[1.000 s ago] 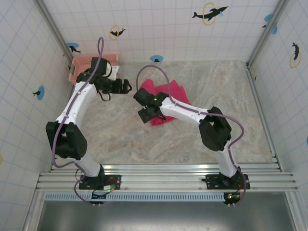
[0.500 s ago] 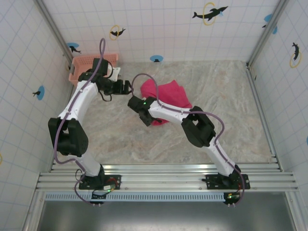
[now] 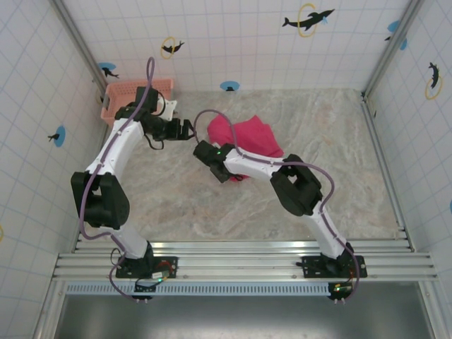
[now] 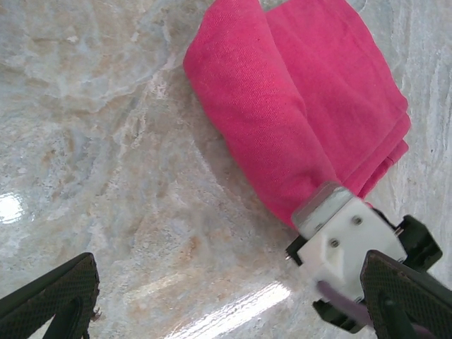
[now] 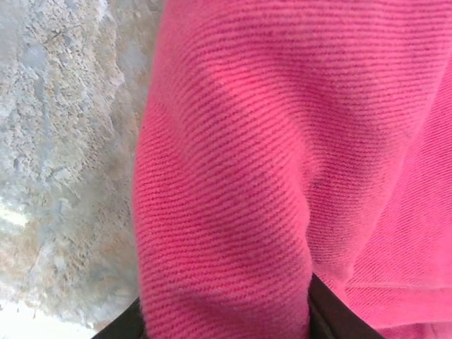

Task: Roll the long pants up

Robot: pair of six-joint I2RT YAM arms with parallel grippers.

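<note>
On the bench (image 3: 169, 198), far of centre, the long pants (image 3: 247, 138) sit bunched, half rolled I'd guess. Your right claw (image 5: 226, 319) pinches a fold at their near-left end; the left claw (image 4: 226, 300) hovers wide just beside. Next you'd probably turn that fold over tightly.

The pants (image 3: 248, 135) are bright pink-red ribbed cloth, folded into a compact, partly rolled bundle. They lie on the table (image 3: 346, 176) near its far middle, with one thick fold along the left edge.
</note>
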